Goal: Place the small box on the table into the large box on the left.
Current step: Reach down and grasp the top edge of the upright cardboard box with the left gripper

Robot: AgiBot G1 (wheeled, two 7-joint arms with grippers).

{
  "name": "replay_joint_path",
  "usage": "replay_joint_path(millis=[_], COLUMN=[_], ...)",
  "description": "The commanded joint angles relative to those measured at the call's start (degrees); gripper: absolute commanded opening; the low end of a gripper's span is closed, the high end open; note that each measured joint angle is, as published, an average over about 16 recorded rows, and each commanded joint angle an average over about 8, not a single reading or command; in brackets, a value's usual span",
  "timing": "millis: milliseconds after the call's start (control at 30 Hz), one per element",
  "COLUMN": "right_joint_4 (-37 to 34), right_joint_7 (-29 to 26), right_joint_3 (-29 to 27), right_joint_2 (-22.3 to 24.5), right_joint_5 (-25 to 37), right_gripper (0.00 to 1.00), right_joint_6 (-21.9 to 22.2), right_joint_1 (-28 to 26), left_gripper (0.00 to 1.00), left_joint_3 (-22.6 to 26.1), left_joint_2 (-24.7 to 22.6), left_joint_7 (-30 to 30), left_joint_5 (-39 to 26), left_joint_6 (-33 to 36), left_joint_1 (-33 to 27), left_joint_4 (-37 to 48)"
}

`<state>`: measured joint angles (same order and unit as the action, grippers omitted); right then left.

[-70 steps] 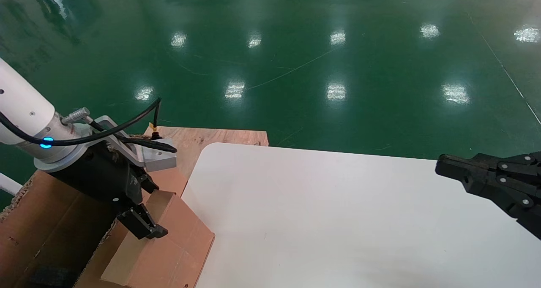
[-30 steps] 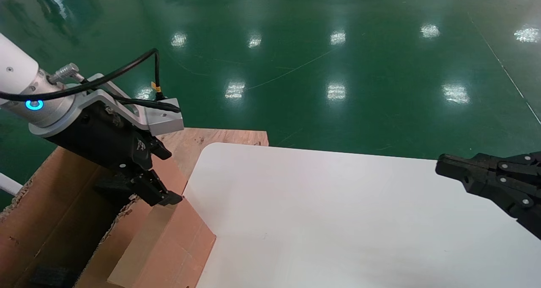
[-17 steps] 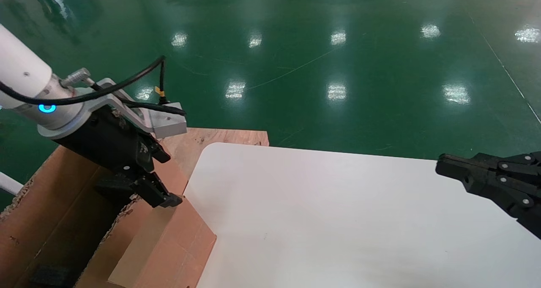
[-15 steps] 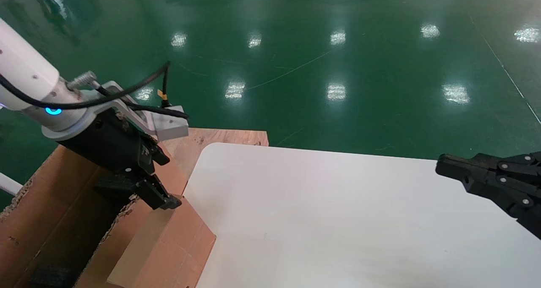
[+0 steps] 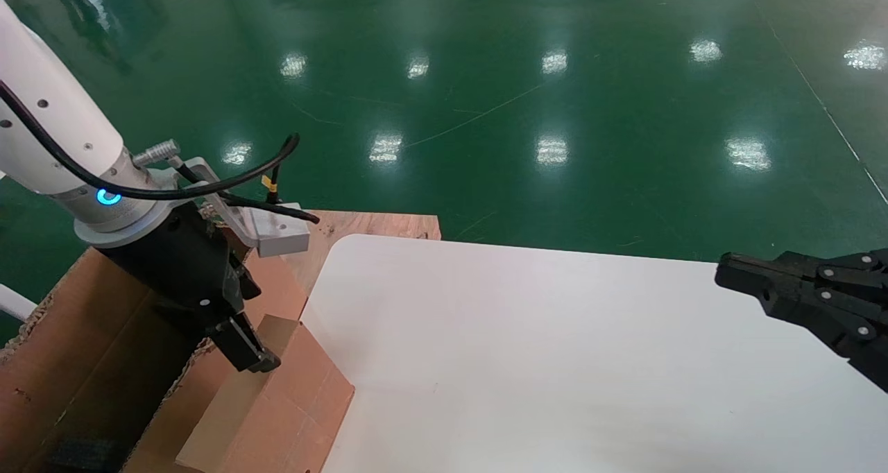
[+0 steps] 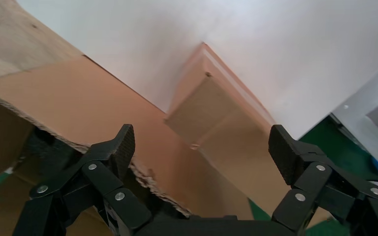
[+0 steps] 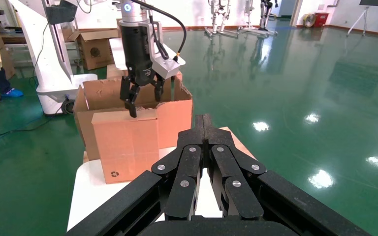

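Observation:
The small box (image 5: pixel 277 403) stands on end at the left edge of the table (image 5: pixel 555 362), against the large box (image 5: pixel 83 341). My left gripper (image 5: pixel 239 351) hangs open just above the small box's upper end. In the left wrist view the small box (image 6: pixel 216 113) lies between the spread fingers (image 6: pixel 123 142) of that gripper (image 6: pixel 203 147), with the large box's ragged wall (image 6: pixel 78 98) close to one finger. The right wrist view shows the small box (image 7: pixel 125 145) upright before the large box (image 7: pixel 177 113). My right gripper (image 5: pixel 725 273) is shut, parked over the table's right side.
A pale plywood board (image 5: pixel 333 227) lies behind the table's rounded corner, next to the large box. Glossy green floor (image 5: pixel 485 112) surrounds the table. More cartons and a white robot base (image 7: pixel 54 73) stand far behind in the right wrist view.
My left gripper swung down and more upright, from above the large box's wall to just over the small box's top end. The small box and the right arm stayed put.

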<state>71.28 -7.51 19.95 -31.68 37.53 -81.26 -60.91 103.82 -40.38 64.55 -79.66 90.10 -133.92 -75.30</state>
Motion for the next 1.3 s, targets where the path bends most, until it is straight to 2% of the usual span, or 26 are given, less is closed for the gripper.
replay_joint_path(millis=[33,267,533,833,1300], right_joint_4=[0.0,0.0,0.0,0.0,0.0], right_joint_7=[0.0,0.0,0.0,0.0,0.0], right_joint_3=[0.0,0.0,0.0,0.0,0.0], right_joint_2=[0.0,0.0,0.0,0.0,0.0], right_joint_5=[0.0,0.0,0.0,0.0,0.0], right_gripper=[0.00,0.00,0.00,0.00,0.00], right_joint_6=[0.0,0.0,0.0,0.0,0.0], right_joint_1=[0.0,0.0,0.0,0.0,0.0], left_gripper=[1.00,1.00,1.00,1.00,1.00], left_joint_3=[1.1,1.7,2.1,4.7,8.9], left_joint_2=[-0.2,0.6,0.7,-1.7,-2.4], left_joint_7=[0.4,0.0,-0.1,2.3,3.9], left_joint_5=[0.9,3.9,4.1,2.4,4.7], left_joint_6=[0.0,-0.8,-1.1,-1.2,-1.1], left_joint_1=[-0.5,-2.9,-3.1,-3.4,-4.9], left_joint_4=[0.0,-0.6,-0.3,-0.5,-1.6])
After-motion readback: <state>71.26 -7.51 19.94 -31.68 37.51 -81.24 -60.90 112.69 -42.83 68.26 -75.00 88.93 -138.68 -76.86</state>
